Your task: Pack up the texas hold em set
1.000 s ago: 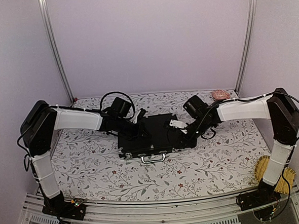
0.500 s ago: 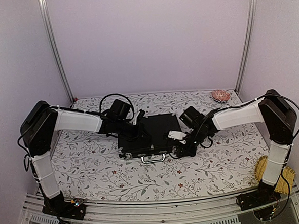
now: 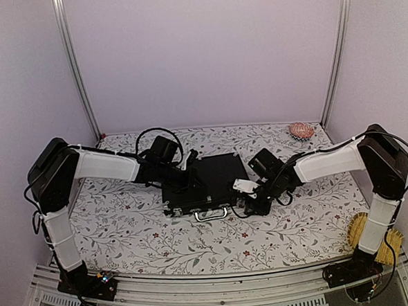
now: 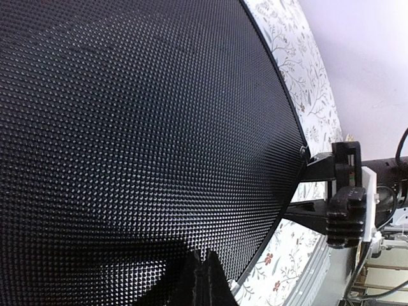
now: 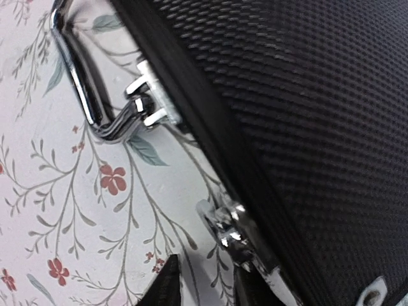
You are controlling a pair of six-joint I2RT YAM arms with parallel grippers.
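Top view: closed black briefcase (image 3: 212, 177) lying flat mid-table (image 3: 146, 233), silver handle (image 3: 213, 215) toward me.
Left wrist view: my left pincer (image 4: 203, 280), tips pressed together, resting on the pebbled lid.
Right wrist view: my right pincer (image 5: 205, 287), narrowly parted, holding nothing, just beside the front latch (image 5: 231, 233).

a: on the table (image 3: 126, 234)?
b: floral print all over. black case (image 3: 212, 177) in the middle, closed, silver handle (image 3: 213, 215) toward the near edge.
a: anything else?
b: pink shell (image 3: 301, 130) in the far right corner, well apart from the case. yellow straw mat (image 3: 359, 230) at the near right edge, partly hidden.
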